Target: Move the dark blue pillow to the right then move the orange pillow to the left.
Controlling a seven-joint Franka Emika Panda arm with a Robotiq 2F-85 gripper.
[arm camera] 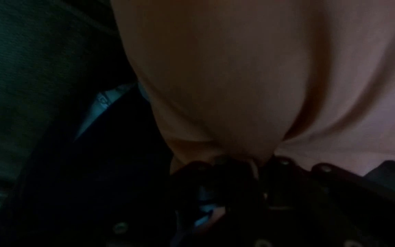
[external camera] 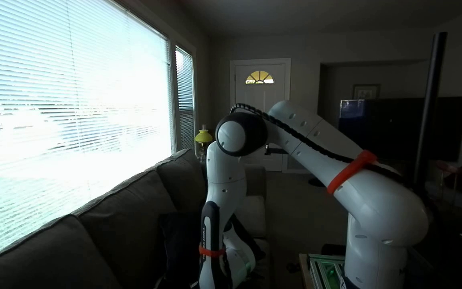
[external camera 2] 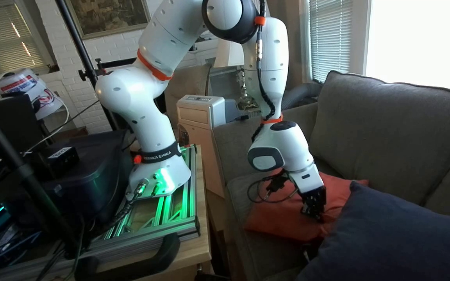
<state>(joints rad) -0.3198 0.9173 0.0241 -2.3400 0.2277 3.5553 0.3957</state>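
The orange pillow (external camera 2: 277, 218) lies on the sofa seat under my hand in an exterior view. It fills the upper part of the wrist view (arm camera: 218, 68), its fabric drawn into folds toward the fingertips. My gripper (external camera 2: 313, 212) points down at the pillow's near side. In the wrist view the black fingers (arm camera: 257, 168) are together with orange cloth pinched between them. The dark blue pillow (external camera 2: 397, 242) leans beside the orange one at the lower right. It looks nearly black in an exterior view (external camera: 179, 241) and at the wrist view's lower left (arm camera: 115, 178).
Grey sofa back cushions (external camera 2: 389, 132) stand behind the pillows, below the window. The robot's wooden-topped cart (external camera 2: 199, 246) stands along the sofa's front. The sofa arm (external camera 2: 229, 144) and a beige cabinet (external camera 2: 201, 132) lie beyond. A small pale tag (arm camera: 103, 103) shows by the dark fabric.
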